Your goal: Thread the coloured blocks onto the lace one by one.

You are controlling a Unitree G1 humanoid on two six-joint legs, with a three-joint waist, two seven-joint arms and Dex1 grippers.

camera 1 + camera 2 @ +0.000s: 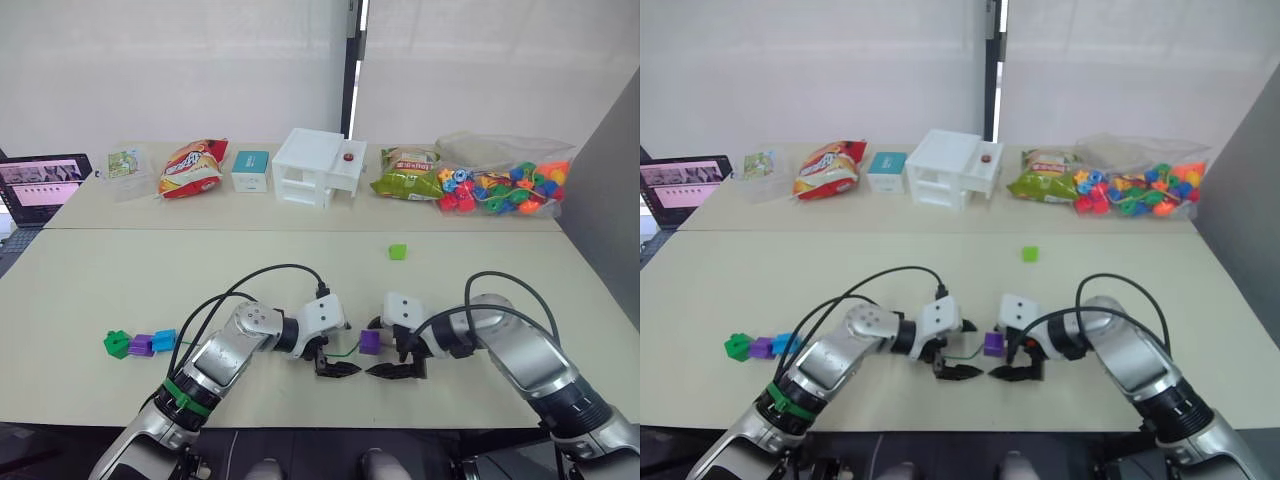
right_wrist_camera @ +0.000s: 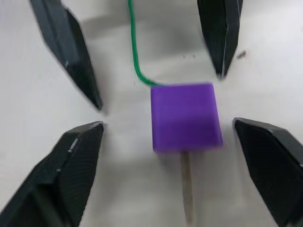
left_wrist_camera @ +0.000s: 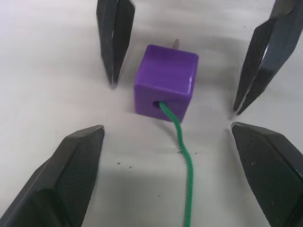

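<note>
Right now: both grippers face each other over one purple cube point(image 1: 370, 342) near the table's point(image 1: 80, 290) front edge.
Cube: it lies on the table between the two grippers, touched by neither; the lace point(image 3: 182, 156) goes in one face and the stiff tip point(image 2: 187, 189) pokes out the opposite face.
Left gripper point(image 1: 338, 369): fingers spread apart, holding nothing, on the lace side of the cube.
Right gripper point(image 1: 391, 371): fingers likewise released, empty, on the tip side of the cube.
Strung blocks point(image 1: 138, 344): green, purple and blue sit in a touching row well to the left of the cube, near the same edge.
Loose block: a light green cube point(image 1: 398, 251) lies beyond the purple cube, toward the table's middle, well apart.
Risk, tip: as I judge it, a right finger closing off-line could shove the tip back into the hole.
Risk, cube: nothing pins it, so a pull on the tip may drag it along instead of feeding lace through.
Risk, lace: slack by the left gripper could snag under a finger and stall the pull.
Risk, crowding: the four fingers stand close and could knock each other or flick the cube away.
</note>
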